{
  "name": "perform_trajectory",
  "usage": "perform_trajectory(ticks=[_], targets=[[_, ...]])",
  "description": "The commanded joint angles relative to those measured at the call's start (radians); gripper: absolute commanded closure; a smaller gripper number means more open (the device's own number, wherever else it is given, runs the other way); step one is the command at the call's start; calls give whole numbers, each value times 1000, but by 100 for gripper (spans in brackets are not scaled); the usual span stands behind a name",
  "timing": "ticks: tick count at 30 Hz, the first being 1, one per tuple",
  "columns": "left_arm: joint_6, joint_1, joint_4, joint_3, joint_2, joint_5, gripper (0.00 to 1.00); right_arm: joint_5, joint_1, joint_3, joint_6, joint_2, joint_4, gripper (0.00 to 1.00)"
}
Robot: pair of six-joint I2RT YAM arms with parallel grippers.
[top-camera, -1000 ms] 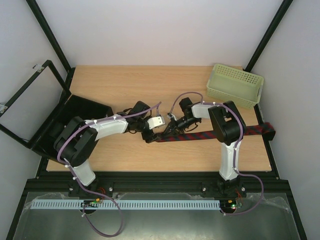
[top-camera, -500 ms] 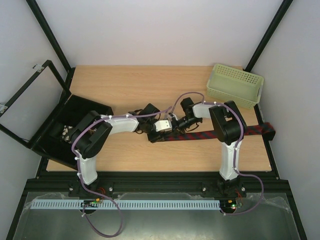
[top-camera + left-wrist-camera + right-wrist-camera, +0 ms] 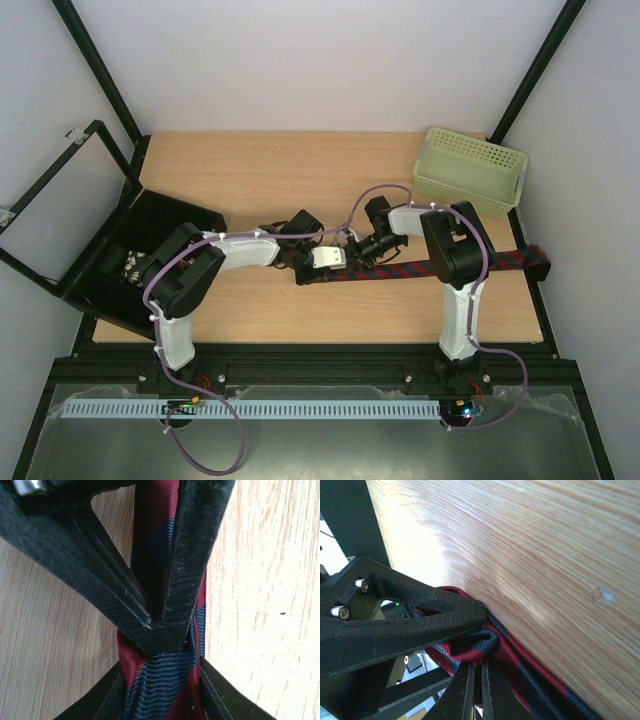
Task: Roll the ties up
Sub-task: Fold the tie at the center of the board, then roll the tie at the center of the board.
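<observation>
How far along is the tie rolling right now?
Barely started. Done: both grippers have reached the left end of the striped necktie. In hand: the left gripper pinches the fabric, and the right gripper is shut on a small first fold. Left: nearly the whole length lies flat and unrolled across the table, out to its right edge.
</observation>
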Motion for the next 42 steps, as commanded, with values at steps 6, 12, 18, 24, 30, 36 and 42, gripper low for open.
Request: perform_trajectory(ticks=[6,12,18,24,30,36,42], targets=[[27,-12,-50,-33,-8,-3,65,58,-14,-47,-60,2,-99,99],[-90,60,53,-109,-126,133,42,87,-14,-55,-63,46,-71,99],[-192,66,224,-230,-190,175,30,84,-14,-37,-73,47,-83,99],[-170,27,267,-176,-103,118,22,55,-14,-26,-74,35,-92,99],[-148,0,250,-139,-28,98,43,62,-16,-24,-81,11,-103,97],[-108,-9,261,-183,-12,87,60,64,-56,-17,-105,-5,-134,95],[-94,-34,287,-142,60,82,67,95,-87,-18,-165,28,-185,95]])
